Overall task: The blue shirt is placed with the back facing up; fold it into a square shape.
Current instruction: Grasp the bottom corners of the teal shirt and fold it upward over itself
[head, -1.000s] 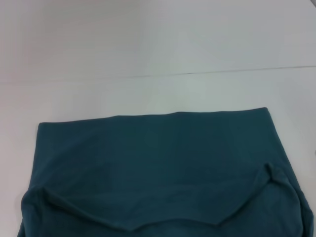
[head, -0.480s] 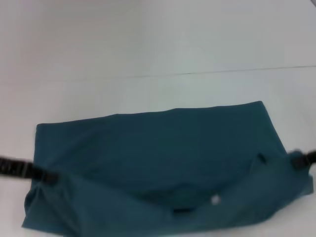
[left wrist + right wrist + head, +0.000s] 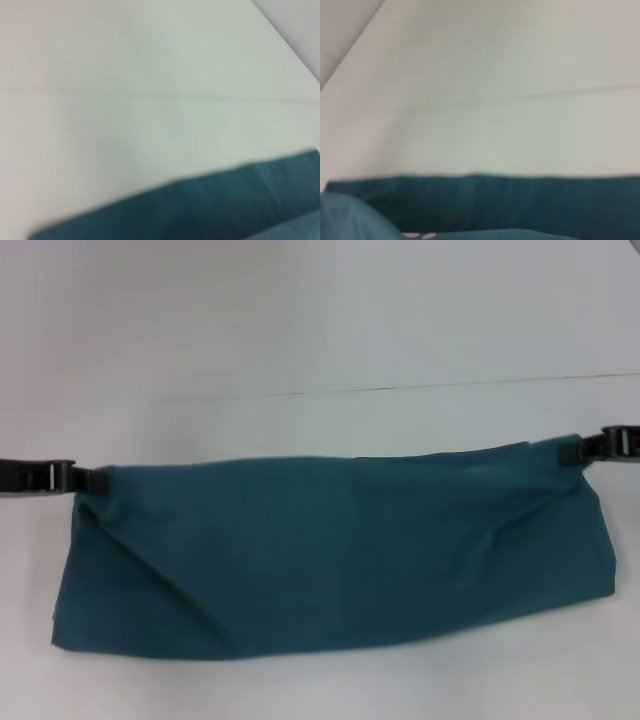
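Since the earlier head view, the near edge of the blue shirt point(image 3: 330, 560) has been carried up and away over the rest of the cloth, so what lay as a broad sheet low in the frame is now a long doubled band across the middle of the head view. The left tool point(image 3: 88, 480) sits at the band's upper left corner and the right tool point(image 3: 572, 452) at its upper right corner, each pinching a corner of the shirt between its fingers, with the black arms reaching in from the two side edges of the frame. Holding both corners at once seems meant to keep the carried edge taut and straight, so that it lands level with the far edge underneath; on the right the lower layer peeks out a little above the carried edge, so the match is not exact. A diagonal crease runs down from the left corner, and the band sags lower on the left than on the right. The shirt lies on a plain white counter point(image 3: 320, 330) with a faint seam line point(image 3: 450, 386) crossing it beyond the cloth. Nothing else stands near, so nothing blocks the arms. Both wrist views show only counter and a strip of teal cloth.
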Robot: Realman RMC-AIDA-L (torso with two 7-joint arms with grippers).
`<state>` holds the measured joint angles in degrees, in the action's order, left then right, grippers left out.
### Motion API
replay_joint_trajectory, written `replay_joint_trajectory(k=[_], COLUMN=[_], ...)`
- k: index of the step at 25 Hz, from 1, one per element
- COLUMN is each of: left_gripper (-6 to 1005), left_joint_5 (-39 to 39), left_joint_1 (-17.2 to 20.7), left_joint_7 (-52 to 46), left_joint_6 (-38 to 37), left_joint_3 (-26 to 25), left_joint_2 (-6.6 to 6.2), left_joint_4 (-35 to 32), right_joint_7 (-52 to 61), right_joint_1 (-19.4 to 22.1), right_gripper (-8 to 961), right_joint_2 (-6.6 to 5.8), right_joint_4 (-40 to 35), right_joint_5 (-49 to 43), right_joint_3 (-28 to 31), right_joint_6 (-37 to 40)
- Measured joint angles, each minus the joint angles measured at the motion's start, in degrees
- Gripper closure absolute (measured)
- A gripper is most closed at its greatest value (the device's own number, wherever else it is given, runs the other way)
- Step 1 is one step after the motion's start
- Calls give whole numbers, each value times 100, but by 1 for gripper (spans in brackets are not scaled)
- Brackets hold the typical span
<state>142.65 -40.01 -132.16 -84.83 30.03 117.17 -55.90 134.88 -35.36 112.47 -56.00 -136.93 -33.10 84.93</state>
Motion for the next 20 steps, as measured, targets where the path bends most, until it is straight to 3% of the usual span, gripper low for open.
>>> replay_joint_trajectory(k=[4,10,13,20], left_gripper=[987,987,987,980], left_joint_5=[-127,-156,-154,-97], left_joint_1=[29,18,18,17], left_joint_7=[273,477,447,420], left_joint_6=[688,1520,2072,2574], left_joint_3=[18,309,591,756], left_joint_2=[195,380,431,462], left_joint_4=[69,311,477,655], right_joint_7=[-23,-44,-43,-45], right_joint_1=[-158,-263,-285,-303], right_gripper=[868,865,863,859], right_joint_2=[126,310,351,389], right_joint_4=[389,674,794,900], right_joint_5=[11,10,9,12], right_joint_3=[-22,-308,-501,-665], right_joint_6=[-836,-1750,-2140,-2544])
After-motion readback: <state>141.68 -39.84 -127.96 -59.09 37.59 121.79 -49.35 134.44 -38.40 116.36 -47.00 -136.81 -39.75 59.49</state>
